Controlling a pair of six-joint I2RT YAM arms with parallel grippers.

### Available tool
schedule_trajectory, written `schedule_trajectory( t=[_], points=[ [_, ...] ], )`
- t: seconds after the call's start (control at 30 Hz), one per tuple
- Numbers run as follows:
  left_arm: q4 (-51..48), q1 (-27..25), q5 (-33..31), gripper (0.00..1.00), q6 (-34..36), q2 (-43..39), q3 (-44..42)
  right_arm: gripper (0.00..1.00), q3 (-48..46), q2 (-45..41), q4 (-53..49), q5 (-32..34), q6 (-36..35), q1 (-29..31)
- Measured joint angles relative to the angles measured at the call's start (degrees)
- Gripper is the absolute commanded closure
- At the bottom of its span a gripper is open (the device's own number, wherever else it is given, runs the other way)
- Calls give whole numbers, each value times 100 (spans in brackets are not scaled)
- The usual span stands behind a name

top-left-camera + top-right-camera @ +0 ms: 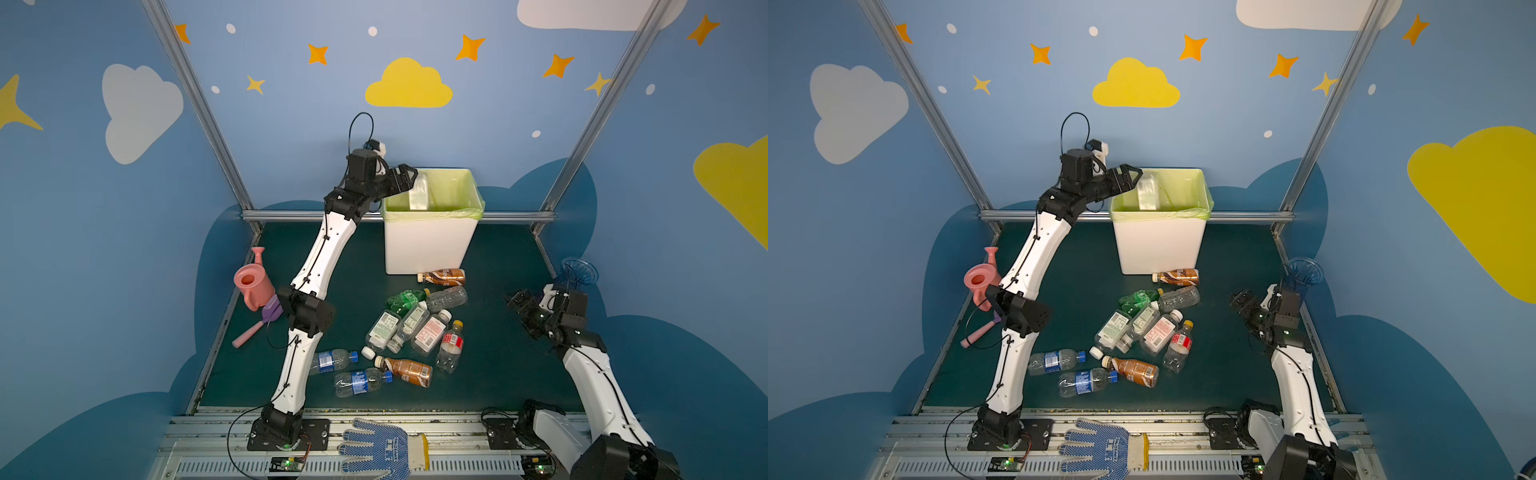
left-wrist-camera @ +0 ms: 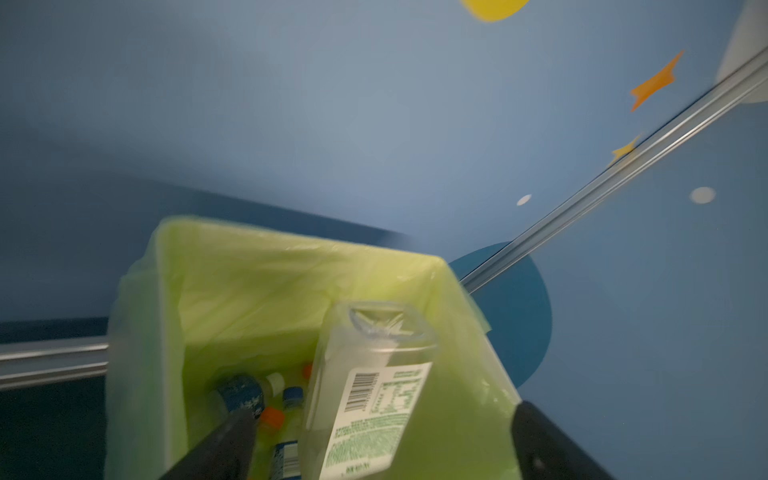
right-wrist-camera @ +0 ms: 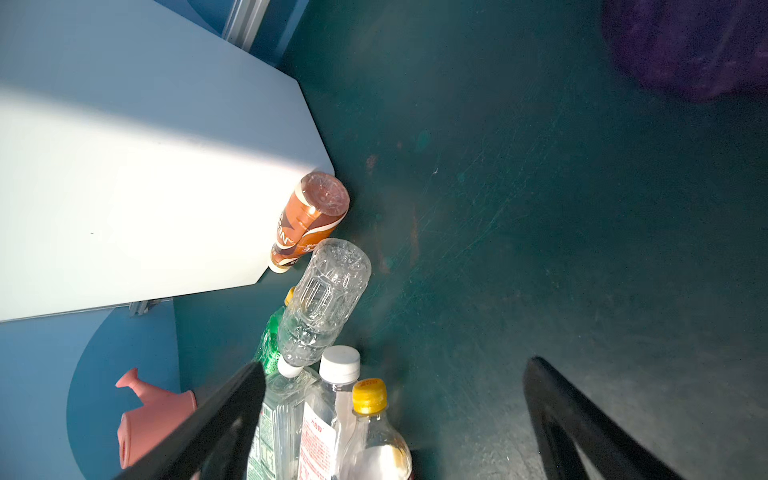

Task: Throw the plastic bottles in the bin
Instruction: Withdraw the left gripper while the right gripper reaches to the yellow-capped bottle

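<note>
Hovering above the bin (image 1: 428,249), my left gripper (image 1: 411,179) has its jaws spread wide, a clear labelled bottle (image 2: 370,399) loose between them.

A: That bin (image 1: 430,249)? Smooth white plastic, with a thin, crinkly green liner (image 1: 453,187).
B: Bottles (image 1: 446,298) are clear, glossy plastic. The mat (image 1: 490,374) is matt and scuffed.
A: Glove (image 1: 378,451) is knit cloth; rails (image 1: 199,104), brushed metal.

Left arm (image 1: 328,249) reaching high over the table's (image 1: 498,374) far edge, left pincer (image 1: 411,179) with jaws spread wide, right arm (image 1: 590,374) folded low near the table's right edge, right pincer (image 1: 515,301) gaping and empty.
</note>
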Motion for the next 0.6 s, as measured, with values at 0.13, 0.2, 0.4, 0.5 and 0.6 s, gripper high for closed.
schedule_trajectory(
  t=[0.13, 0.2, 0.4, 0.5, 0.6],
  points=[
    [796, 129, -284, 0, 120, -1626, -2179, 4, -271, -98, 24, -26, 26, -9],
    [1349, 153, -485, 0, 251, -2605, -2986, 4, -398, -74, 24, -50, 85, -9],
    [2524, 149, -879, 0, 675, -4669, -4653, 4, -426, 166, 138, -240, 127, -20],
    [2802, 273, -1027, 0, 737, -5246, -5825, 4, -424, 350, 258, -378, 188, -17],
    [2743, 457, -1132, 0, 737, -5427, -7038, 5, -396, 595, 352, -505, 306, 39]
  ],
)
